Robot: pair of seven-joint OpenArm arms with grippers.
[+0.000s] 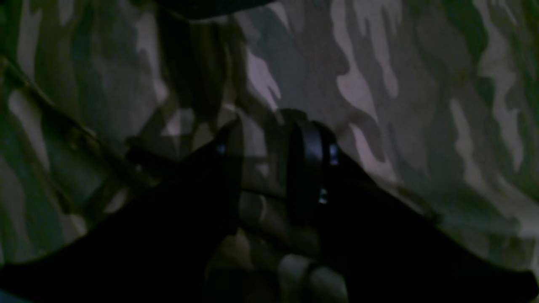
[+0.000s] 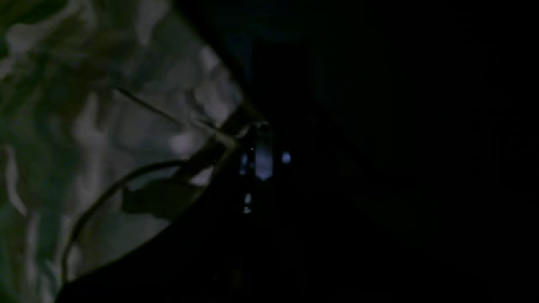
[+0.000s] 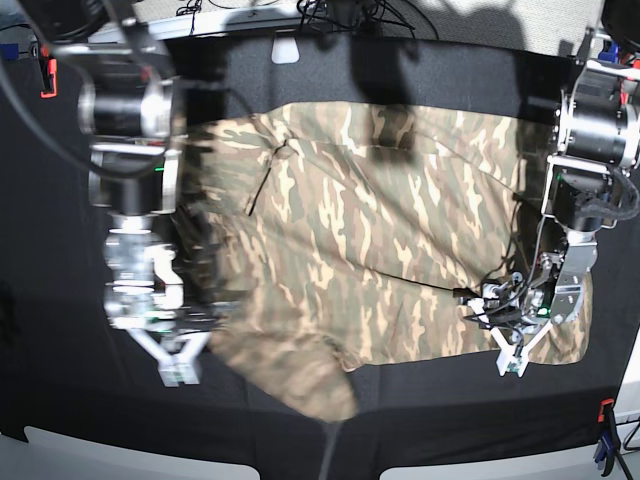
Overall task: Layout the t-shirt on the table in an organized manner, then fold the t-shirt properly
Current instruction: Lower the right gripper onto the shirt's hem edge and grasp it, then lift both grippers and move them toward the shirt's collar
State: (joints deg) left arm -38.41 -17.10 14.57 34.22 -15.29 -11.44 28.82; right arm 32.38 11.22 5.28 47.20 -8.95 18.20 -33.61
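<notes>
Reaching down from the far edge, both arms point their grippers at the near side of the table (image 3: 60,400). On the scene's left, the right gripper (image 3: 180,368) is clenched at the blurred near-left edge of the t-shirt (image 3: 380,250); a hold cannot be confirmed. On the right, the left gripper (image 3: 512,362) is partly open over the shirt's near-right corner. Camouflage cloth lies spread across the middle.
</notes>
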